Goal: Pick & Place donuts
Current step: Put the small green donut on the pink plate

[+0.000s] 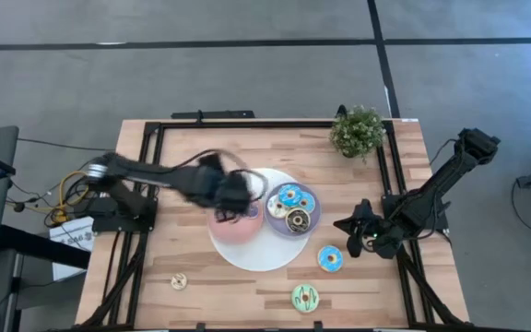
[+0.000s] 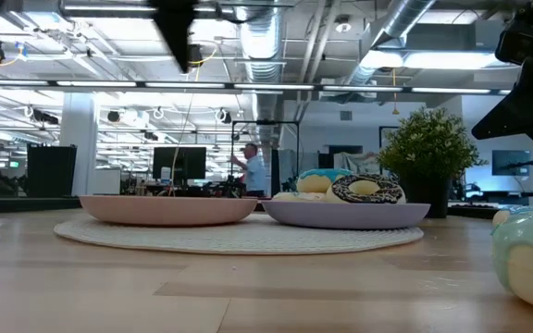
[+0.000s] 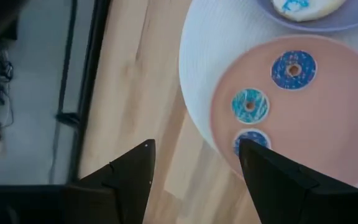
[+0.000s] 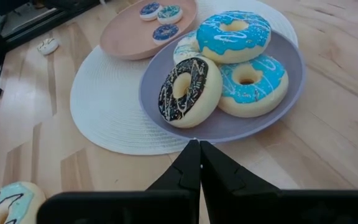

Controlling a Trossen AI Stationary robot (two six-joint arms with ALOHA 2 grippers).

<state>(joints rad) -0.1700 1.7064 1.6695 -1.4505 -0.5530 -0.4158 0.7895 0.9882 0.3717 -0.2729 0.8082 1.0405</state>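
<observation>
Left claw (image 3: 194, 165) over the pink plate (image 1: 238, 224), fingers apart, holding nothing. Three small blue donuts (image 3: 293, 70) lie on that plate; larger ones (image 4: 234, 35) are piled on the purple plate (image 4: 291, 78) beside it. Right claw (image 4: 199, 163) closed, empty, near the purple plate. Loose donuts (image 1: 330, 259) sit on the desk (image 1: 219, 286).

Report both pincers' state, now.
Left pincer: open, empty, above the pink plate.
Right pincer: shut, empty, near the purple plate.
</observation>
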